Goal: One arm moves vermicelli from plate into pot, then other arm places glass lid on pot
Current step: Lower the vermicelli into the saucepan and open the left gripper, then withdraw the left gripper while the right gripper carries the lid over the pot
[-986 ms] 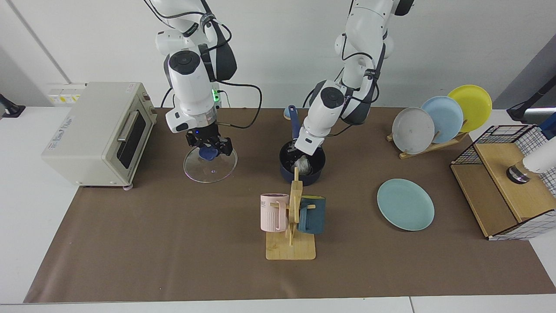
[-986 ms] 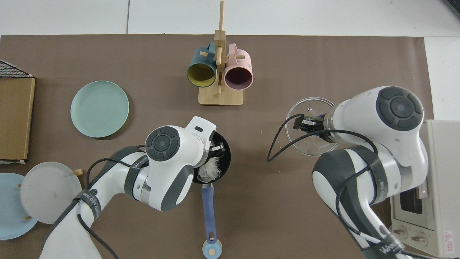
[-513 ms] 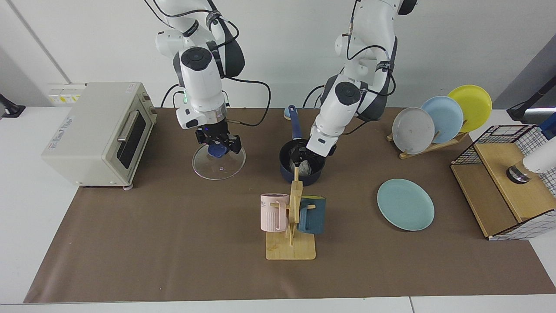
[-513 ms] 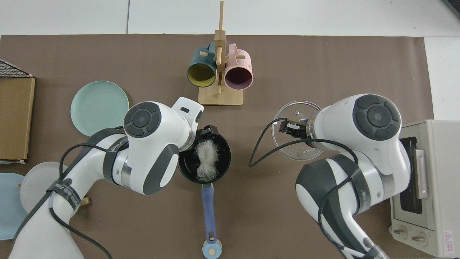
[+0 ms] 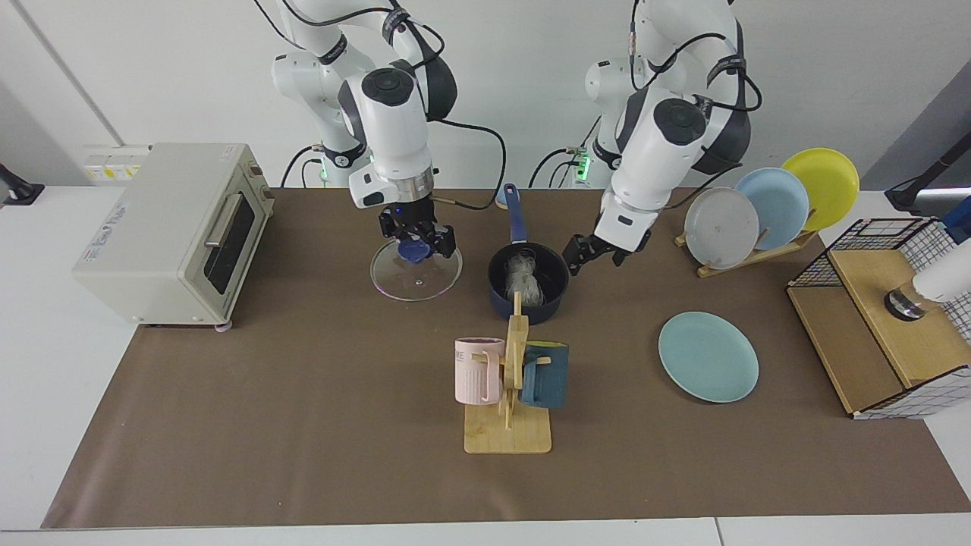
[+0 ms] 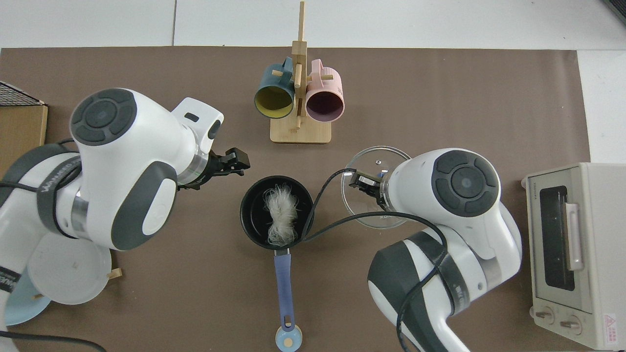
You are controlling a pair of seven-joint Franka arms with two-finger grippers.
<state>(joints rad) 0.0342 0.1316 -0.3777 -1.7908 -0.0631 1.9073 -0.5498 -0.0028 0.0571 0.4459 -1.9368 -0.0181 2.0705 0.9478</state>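
One pot holding one vermicelli bundle; right gripper pinching one glass lid; left gripper spread, empty.

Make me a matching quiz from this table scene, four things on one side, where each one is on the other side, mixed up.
Things:
1. vermicelli
2. glass lid
3. plate
4. left gripper

Places or states:
A. bare on the brown mat
B. held by its blue knob in the right gripper
C. inside the pot
D. empty, beside the pot

Pairs: 1-C, 2-B, 3-A, 4-D
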